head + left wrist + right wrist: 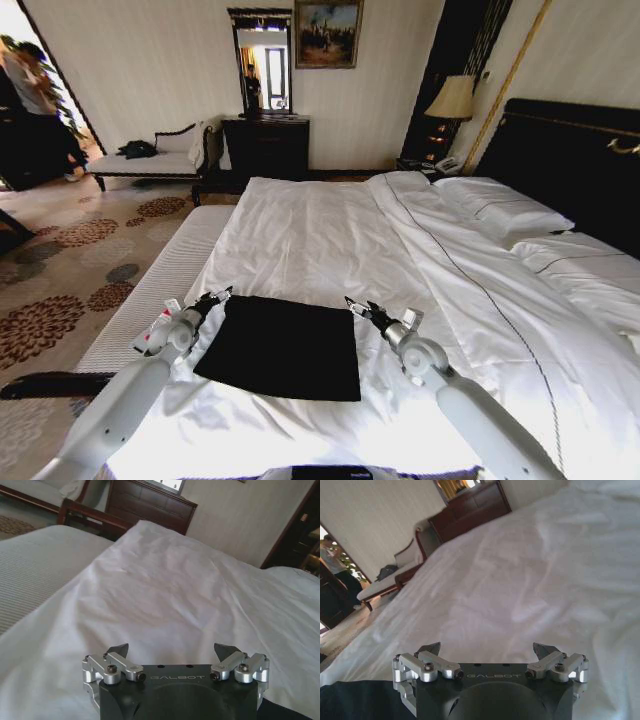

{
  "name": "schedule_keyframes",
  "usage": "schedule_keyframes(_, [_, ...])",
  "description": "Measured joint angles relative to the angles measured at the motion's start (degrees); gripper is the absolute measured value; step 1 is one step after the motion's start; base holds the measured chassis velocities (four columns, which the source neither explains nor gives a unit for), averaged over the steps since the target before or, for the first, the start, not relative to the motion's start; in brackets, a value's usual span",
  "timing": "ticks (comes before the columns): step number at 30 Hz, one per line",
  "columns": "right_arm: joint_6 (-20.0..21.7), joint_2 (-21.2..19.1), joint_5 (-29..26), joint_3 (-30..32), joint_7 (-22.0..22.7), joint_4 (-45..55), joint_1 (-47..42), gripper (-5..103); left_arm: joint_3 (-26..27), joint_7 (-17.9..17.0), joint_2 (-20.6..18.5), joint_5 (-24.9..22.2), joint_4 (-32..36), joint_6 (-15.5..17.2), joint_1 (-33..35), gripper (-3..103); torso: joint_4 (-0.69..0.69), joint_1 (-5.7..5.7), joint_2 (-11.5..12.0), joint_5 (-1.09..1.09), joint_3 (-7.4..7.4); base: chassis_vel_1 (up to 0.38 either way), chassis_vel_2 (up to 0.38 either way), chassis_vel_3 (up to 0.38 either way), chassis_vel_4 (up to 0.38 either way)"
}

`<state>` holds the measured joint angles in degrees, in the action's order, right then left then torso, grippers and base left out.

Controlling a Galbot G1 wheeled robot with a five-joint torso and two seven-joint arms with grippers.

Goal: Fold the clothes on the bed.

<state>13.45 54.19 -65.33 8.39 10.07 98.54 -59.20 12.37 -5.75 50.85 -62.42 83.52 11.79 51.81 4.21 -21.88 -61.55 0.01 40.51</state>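
Observation:
The clothes point(283, 345) are a black garment lying flat as a rough rectangle on the white bed point(330, 220), near its foot. My left gripper point(218, 297) hovers at the garment's far left corner, and my right gripper point(358, 306) hovers at its far right corner. In the left wrist view the left gripper point(172, 651) is open with nothing between its fingers, over white sheet point(165, 590); black cloth point(290, 712) shows at a corner. The right wrist view shows the right gripper point(486, 648) open and empty too, with black cloth point(355, 700) beside it.
White pillows point(505, 215) lie at the right before the dark headboard point(570, 160). A striped upholstered bench point(160, 290) borders the bed's left side, with patterned carpet point(70, 270) beyond. A chaise point(150, 160), a dark dresser point(265, 145) and a lamp point(452, 98) stand along the far wall.

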Motion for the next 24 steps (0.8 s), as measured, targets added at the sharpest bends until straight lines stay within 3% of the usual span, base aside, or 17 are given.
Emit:
schedule_keyframes(10, [2.48,0.72,-3.36,0.27,-0.90,-3.45,0.82,100,-0.83,0.37,0.99,1.50,-1.35,-0.53,-0.35,93,0.00,0.02,0.00,-0.01,-0.01,0.000,0.000,0.000,0.000])
schedule_keyframes(24, [4.36,2.67,-4.88,0.24,-1.83,-6.11,0.77,100,-0.02,0.77,1.32,2.48,-1.16,-0.90,1.64,98,-0.01,0.01,-0.01,-0.01,-0.01,0.000,0.000,0.000,0.000])
